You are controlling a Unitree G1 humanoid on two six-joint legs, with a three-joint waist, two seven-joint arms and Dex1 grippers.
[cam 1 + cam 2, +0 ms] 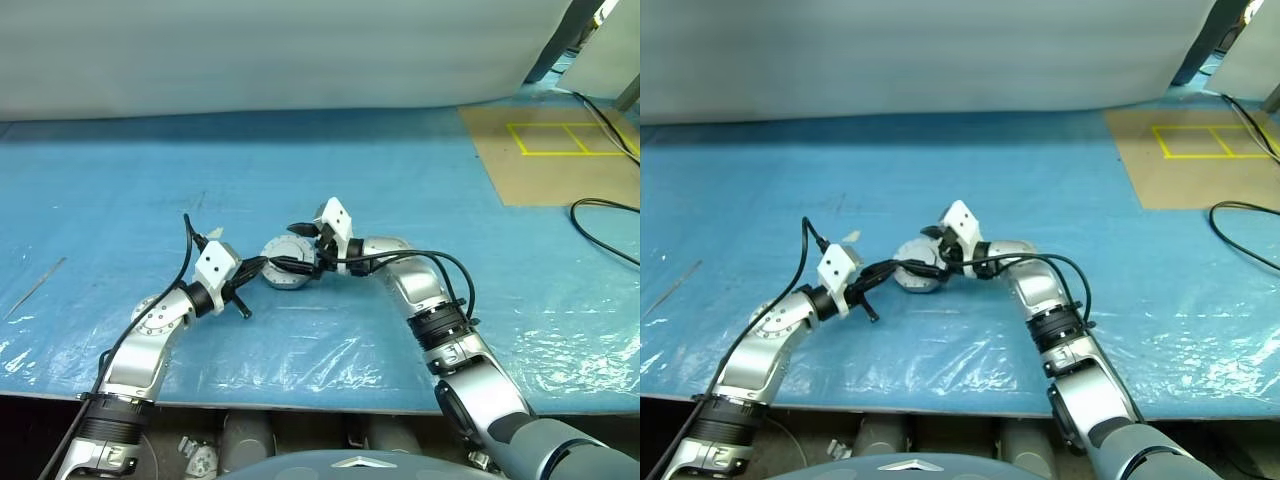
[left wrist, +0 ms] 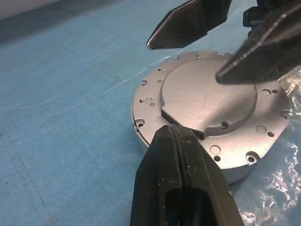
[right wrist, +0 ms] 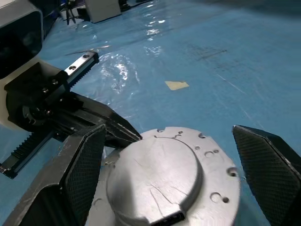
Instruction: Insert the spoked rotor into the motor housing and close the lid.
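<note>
The motor housing (image 1: 284,279) is a squat round silver puck on the blue table. A silver plate with screw holes and a raised round centre, which I take for the lid (image 2: 207,101), lies flat on top of it. No windings show, and the spoked rotor is out of view. My left gripper (image 2: 172,130) is shut, with nothing between its fingers, and its tip rests at the edge of the raised centre. My right gripper (image 3: 176,165) comes in from the other side and is open. Its fingers (image 3: 85,165) stand wide apart over the lid's rim and hold nothing.
A brown board with yellow tape lines (image 1: 560,150) lies at the back right, with a black cable (image 1: 600,230) beside it. A thin metal strip (image 1: 35,285) lies far left and a small yellowish scrap (image 3: 176,85) lies beyond the housing. Wrinkled plastic film (image 1: 560,310) covers the table's front.
</note>
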